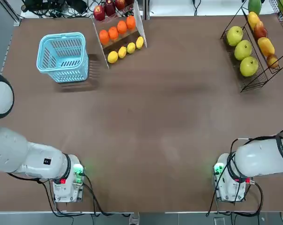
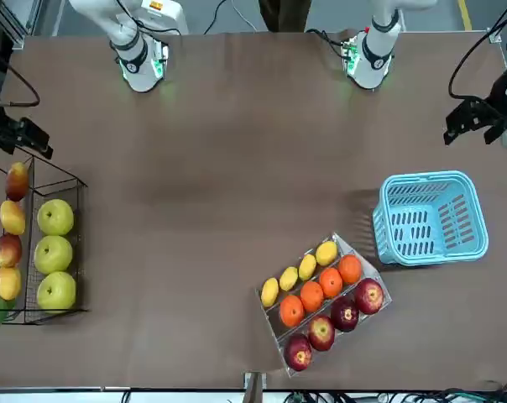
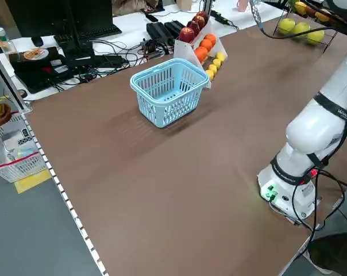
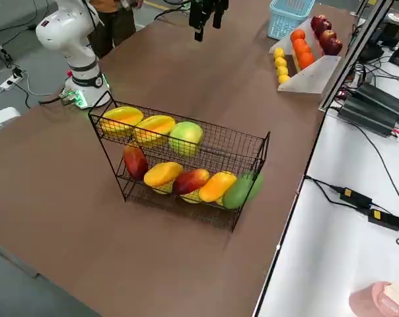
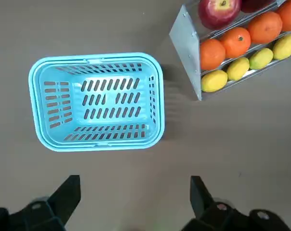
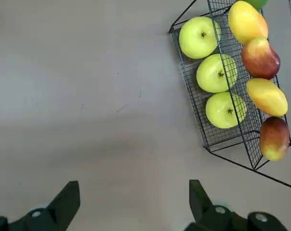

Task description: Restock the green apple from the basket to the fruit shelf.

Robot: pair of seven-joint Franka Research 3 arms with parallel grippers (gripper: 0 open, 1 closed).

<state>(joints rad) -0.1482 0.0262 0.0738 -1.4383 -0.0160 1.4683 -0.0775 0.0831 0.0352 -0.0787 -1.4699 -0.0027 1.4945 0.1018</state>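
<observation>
Brown tabletop (image 1: 155, 122) (cables beyond)

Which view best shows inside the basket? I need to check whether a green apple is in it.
The left wrist view: it looks straight down into the basket, floor fully visible, no apple inside. Top and front views also show it empty, at a slant. The left side view sees mostly its wall.

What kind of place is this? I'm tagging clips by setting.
Likely a robotics lab staged as a grocery display: a fruit shelf and a clear fruit stand on a brown table, with cables and monitors alongside.
</observation>
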